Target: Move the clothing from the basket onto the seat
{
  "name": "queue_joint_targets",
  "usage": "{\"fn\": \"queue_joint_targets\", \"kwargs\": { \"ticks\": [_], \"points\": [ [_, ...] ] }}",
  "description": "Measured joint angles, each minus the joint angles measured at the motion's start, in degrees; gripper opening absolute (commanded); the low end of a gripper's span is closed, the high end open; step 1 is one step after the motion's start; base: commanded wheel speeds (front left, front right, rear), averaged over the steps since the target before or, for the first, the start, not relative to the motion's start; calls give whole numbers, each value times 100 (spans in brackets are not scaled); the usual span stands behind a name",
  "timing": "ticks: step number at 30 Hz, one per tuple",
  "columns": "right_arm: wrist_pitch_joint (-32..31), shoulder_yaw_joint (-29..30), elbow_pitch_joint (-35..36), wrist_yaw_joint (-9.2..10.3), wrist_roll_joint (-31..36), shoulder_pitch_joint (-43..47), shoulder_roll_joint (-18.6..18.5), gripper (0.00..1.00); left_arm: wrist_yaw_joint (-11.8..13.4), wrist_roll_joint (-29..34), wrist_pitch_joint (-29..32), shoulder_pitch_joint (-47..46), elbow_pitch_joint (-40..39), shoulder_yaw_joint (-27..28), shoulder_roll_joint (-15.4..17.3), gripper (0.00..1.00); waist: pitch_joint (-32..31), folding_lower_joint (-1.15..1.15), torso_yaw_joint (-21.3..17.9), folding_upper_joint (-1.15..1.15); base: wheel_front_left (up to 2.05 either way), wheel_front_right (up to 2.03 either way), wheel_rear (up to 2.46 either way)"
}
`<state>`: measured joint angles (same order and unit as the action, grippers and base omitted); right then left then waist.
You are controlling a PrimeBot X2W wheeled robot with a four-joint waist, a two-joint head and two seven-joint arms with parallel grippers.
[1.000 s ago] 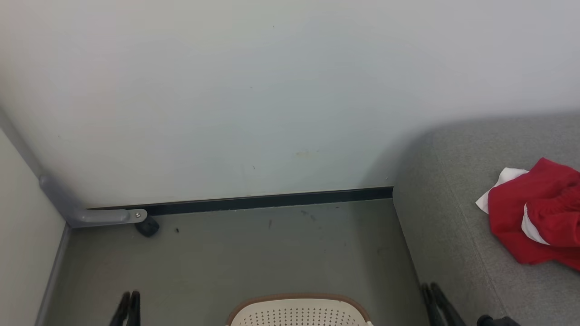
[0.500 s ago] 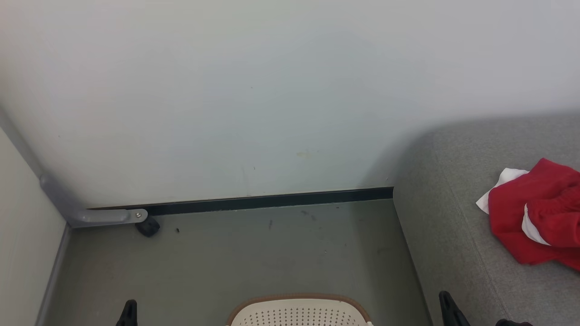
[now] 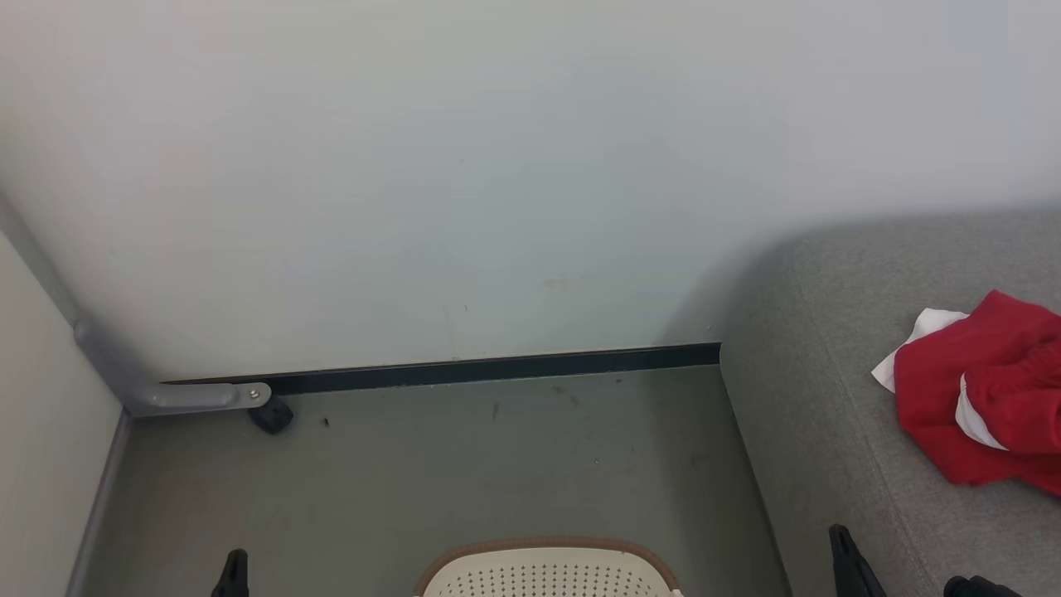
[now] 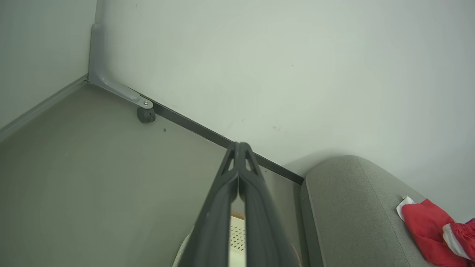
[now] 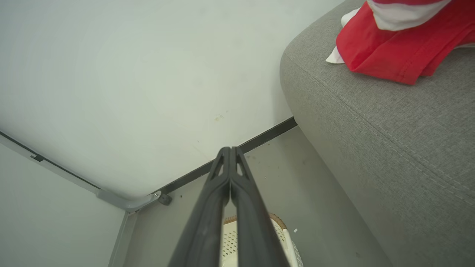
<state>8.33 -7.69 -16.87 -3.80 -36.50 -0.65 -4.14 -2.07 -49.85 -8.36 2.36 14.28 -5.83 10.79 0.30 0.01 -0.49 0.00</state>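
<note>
The clothing is lying on the seat at right, looking soft and light (I'd pinch a bunched fold), while the left gripper and right gripper are hanging clenched and empty, flanking the near basket.

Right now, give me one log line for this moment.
left gripper: shut, empty | right gripper: shut, empty | clothing: on seat | basket: inside out of view
</note>
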Motion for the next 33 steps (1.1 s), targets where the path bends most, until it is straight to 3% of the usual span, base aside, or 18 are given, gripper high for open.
{"fn": "queue_joint_targets", "kwargs": {
  "ticks": [33],
  "points": [
    [-727, 735, -8, -133, -2606, -181, 76, 0, -207, -1931, 725, -338, 134, 531, -378, 0, -10, 0, 23, 0, 0, 0, 0]
  ]
}}
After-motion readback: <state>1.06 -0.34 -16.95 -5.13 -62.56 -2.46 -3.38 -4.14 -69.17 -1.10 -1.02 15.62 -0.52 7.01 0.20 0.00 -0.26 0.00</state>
